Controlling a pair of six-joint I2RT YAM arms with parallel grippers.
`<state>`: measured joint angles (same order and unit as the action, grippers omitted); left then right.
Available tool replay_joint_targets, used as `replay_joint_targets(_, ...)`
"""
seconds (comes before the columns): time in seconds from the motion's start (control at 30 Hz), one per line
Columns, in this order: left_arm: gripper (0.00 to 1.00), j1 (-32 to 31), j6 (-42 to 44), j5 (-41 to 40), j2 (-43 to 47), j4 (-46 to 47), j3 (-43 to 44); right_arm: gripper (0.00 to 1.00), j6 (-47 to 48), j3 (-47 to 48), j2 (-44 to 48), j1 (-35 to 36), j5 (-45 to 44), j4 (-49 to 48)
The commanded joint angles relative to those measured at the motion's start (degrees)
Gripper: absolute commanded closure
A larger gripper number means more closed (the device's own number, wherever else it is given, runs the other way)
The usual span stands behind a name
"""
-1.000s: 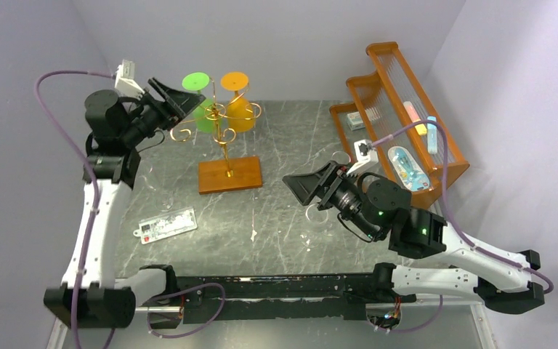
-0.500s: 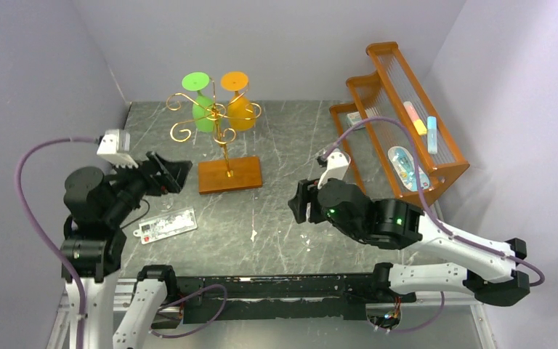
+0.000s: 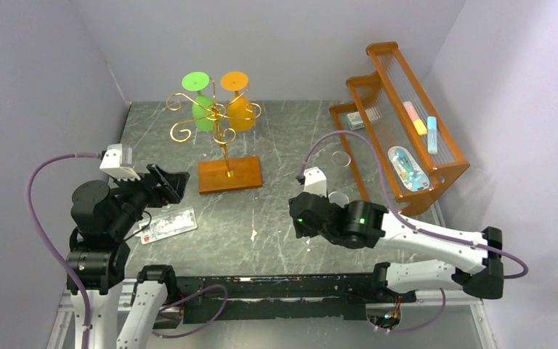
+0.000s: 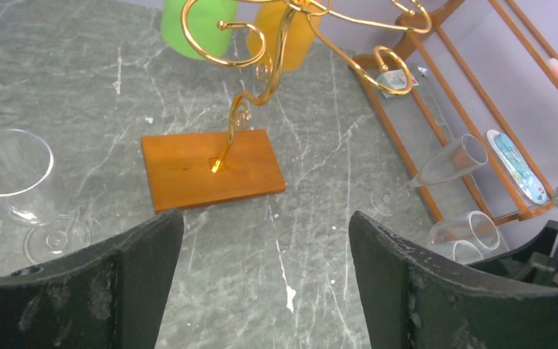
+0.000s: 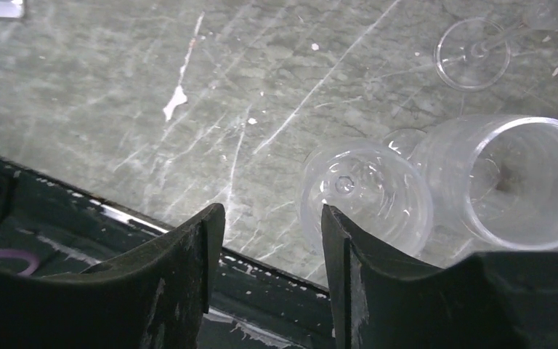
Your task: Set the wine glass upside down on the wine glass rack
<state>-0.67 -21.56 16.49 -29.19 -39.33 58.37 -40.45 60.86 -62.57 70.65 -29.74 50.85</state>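
The gold wire wine glass rack (image 3: 218, 125) stands on its orange-brown wooden base (image 3: 229, 174) at the table's back middle. A green glass (image 3: 202, 110) and an orange glass (image 3: 239, 109) hang upside down on it. The rack also shows in the left wrist view (image 4: 261, 51). My left gripper (image 3: 168, 184) is open and empty, left of and in front of the base. A clear wine glass (image 4: 11, 171) stands upright to its left. My right gripper (image 5: 272, 214) is open and empty, pointing down near the front edge beside two clear glasses (image 5: 367, 196) (image 5: 512, 182).
A large orange slatted shelf (image 3: 407, 145) with small items stands at the right. A clear glass stands upright in front of it. A white card (image 3: 166, 224) lies at the near left. The black front rail (image 5: 80, 218) is just under my right gripper.
My left gripper has pulled back from the rack's left arms to the near left, empty. My right arm has swung down and forward toward the front edge.
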Motion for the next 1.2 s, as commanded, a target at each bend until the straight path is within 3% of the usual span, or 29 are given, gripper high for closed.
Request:
replay_joint_targets(0.0, 0.13, 0.49, -1.58, -1.45, -0.13, -1.08, -1.5, 0.47, -0.09, -1.15, -4.19, -0.17, -3.73, -1.33)
replay_joint_targets(0.07, 0.14, 0.49, -1.8, -1.59, -0.69, -1.18, -1.76, 0.5, 0.71, -0.93, -6.26, -0.22, -3.73, -2.48)
replay_joint_targets(0.2, 0.16, 0.49, -2.68, -1.83, -1.81, -1.2, -1.38, 0.72, 2.98, -0.17, -7.62, -0.25, -2.18, -5.65)
replay_joint_targets(0.43, 0.14, 0.49, -6.17, -8.38, -2.05, -4.38, 2.06, 1.0, 8.84, -1.51, -5.22, -0.19, 4.06, -13.25)
replay_joint_targets(0.73, 0.16, 0.49, -12.47, -5.36, 0.85, -5.42, 1.49, 1.0, 15.36, -5.47, -1.03, -0.21, 6.65, -30.91)
replay_joint_targets(0.9, 0.03, 0.49, -19.08, -0.34, 3.42, -7.38, 0.22, 1.0, 20.43, -10.61, 2.05, -0.19, 7.81, -51.1)
replay_joint_targets(1.03, 0.03, 0.49, -27.41, 7.09, 8.86, 0.62, -5.16, 1.0, 23.73, -15.04, 2.72, -0.15, 9.51, -69.28)
replay_joint_targets(1.17, 0.05, 0.49, -34.83, 7.17, 11.65, 2.67, -7.33, 1.0, 26.36, -17.87, 1.79, 0.09, 13.83, -81.62)
